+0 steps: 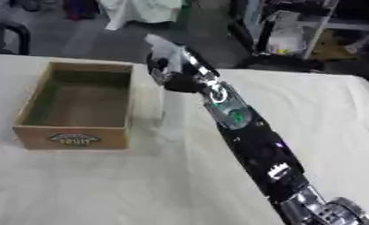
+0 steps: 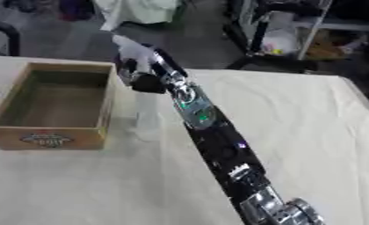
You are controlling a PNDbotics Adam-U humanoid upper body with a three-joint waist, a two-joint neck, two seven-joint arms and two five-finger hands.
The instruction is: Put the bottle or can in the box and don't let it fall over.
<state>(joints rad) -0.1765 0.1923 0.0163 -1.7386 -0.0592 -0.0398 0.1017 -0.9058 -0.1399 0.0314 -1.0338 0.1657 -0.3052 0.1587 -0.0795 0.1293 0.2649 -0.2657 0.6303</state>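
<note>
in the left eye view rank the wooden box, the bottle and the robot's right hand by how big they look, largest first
1. wooden box, clearly largest.
2. bottle, tall, pale and narrow, standing on the table right of the box.
3. right hand, wrapped around the bottle's top; it hides part of the bottle, so this gap is unsure.

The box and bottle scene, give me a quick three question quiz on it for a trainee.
1. True or false: the bottle is already inside the wooden box.
2. Which robot hand is at the top of the bottle? A) left B) right
3. Fill in: the bottle stands on the table to the ____ of the box, as the robot sees it.

Key: 1 false, it stands upright outside the box. 2 B, the arm comes in from the lower right. 3 right.
</note>
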